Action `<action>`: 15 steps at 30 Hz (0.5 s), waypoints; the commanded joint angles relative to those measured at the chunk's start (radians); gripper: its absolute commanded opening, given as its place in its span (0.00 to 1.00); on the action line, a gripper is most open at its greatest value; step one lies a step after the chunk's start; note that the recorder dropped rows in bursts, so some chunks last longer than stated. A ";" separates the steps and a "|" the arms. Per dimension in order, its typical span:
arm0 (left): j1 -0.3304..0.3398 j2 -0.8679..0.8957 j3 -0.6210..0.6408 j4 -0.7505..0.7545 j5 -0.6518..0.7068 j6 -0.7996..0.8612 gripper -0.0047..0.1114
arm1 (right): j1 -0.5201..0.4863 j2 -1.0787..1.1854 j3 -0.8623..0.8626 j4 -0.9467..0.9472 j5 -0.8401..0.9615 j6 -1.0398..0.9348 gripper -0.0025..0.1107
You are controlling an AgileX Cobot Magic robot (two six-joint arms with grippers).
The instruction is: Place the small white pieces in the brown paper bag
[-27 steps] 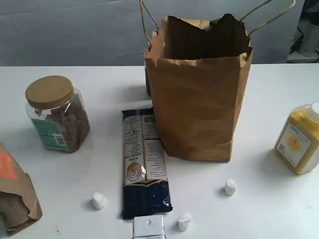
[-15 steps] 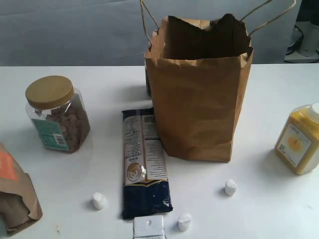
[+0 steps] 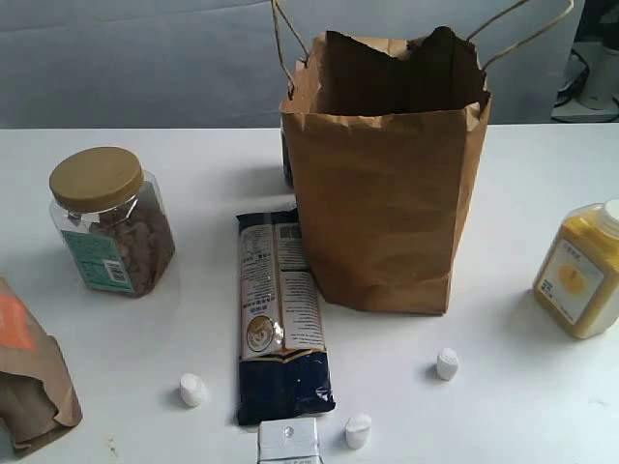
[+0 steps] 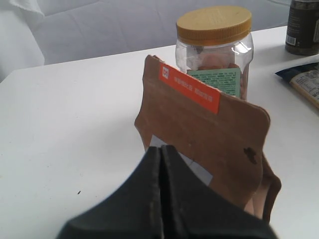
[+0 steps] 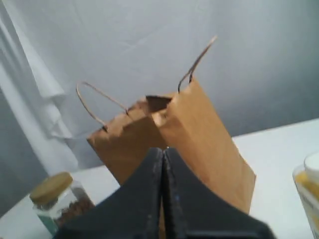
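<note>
Three small white pieces lie on the white table in the exterior view: one (image 3: 193,390) at the front left, one (image 3: 358,430) near the front edge, one (image 3: 447,363) in front of the bag. The brown paper bag (image 3: 387,174) stands upright and open at the back middle, also seen in the right wrist view (image 5: 199,134). Neither arm shows in the exterior view. My left gripper (image 4: 161,149) is shut and empty, close to a small brown pouch (image 4: 219,134). My right gripper (image 5: 163,150) is shut and empty, facing the bag from a distance.
A clear jar with a tan lid (image 3: 108,220) stands at the left, a yellow bottle (image 3: 580,271) at the right. A dark flat packet (image 3: 280,319) lies left of the bag. The orange-labelled pouch (image 3: 29,372) sits front left; a white box (image 3: 288,442) is at the front edge.
The exterior picture has shifted very slightly; the pieces, bag and jars stay where they were.
</note>
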State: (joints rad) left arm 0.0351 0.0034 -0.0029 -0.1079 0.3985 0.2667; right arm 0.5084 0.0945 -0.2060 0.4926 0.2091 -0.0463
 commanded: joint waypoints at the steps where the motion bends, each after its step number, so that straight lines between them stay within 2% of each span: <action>1: -0.004 -0.003 0.003 -0.009 -0.006 -0.002 0.04 | 0.006 0.153 -0.006 0.004 0.119 -0.049 0.02; 11: -0.004 -0.003 0.003 -0.009 -0.006 -0.002 0.04 | 0.006 0.603 -0.181 0.008 0.347 -0.222 0.02; 15: -0.004 -0.003 0.003 -0.009 -0.006 -0.002 0.04 | 0.018 0.761 -0.242 0.026 0.385 -0.286 0.02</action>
State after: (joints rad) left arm 0.0351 0.0034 -0.0029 -0.1079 0.3985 0.2667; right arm 0.5132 0.7671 -0.4068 0.5014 0.5697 -0.2819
